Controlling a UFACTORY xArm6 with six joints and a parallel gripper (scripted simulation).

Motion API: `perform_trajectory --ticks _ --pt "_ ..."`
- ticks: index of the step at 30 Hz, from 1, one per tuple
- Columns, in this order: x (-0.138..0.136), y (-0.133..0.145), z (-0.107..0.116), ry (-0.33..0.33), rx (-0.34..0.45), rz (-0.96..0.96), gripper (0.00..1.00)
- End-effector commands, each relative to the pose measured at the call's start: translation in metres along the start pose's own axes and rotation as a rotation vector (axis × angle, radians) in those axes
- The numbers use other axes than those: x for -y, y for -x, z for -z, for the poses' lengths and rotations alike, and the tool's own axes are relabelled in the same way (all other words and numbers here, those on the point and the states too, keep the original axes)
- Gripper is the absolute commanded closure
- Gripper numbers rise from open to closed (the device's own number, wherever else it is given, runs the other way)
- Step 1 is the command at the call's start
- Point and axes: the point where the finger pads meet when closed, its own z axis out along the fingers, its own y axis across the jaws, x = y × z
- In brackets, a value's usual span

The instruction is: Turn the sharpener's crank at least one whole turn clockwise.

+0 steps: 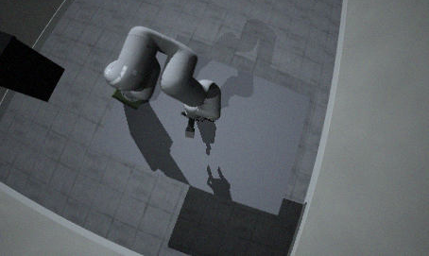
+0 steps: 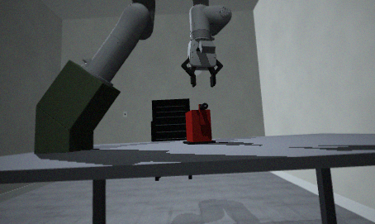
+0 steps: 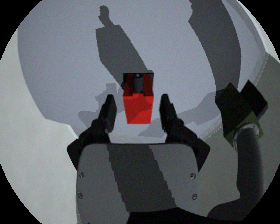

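The red pencil sharpener [image 2: 198, 126] stands on the grey table, with its dark crank knob [image 2: 202, 106] at the top of its circle. My gripper [image 2: 201, 82] hangs in the air straight above the sharpener, pointing down, well clear of the knob. Its fingers stand apart with nothing between them. In the wrist view the sharpener [image 3: 138, 106] shows far below, framed between the two fingers, with the dark crank end [image 3: 135, 84] at its far side. In the overhead view the gripper [image 1: 190, 128] covers most of the sharpener.
The arm's green base block [image 2: 70, 109] stands on the table's left side. A black slatted cabinet [image 2: 169, 119] stands behind the sharpener, off the table. A dark box [image 1: 25, 68] sits at the far left on the floor.
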Motion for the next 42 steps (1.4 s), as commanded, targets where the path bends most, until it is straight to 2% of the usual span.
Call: perform_trajectory --ticks 1,41,42 --pt "0.0007 -0.0002 0.0005 -0.001 0.001 -0.001 1.0" --pt "0.0007 -0.0002 0.0005 -0.001 0.001 -0.001 1.0" --pt "0.0007 -0.0002 0.0005 -0.001 0.001 -0.001 0.46"
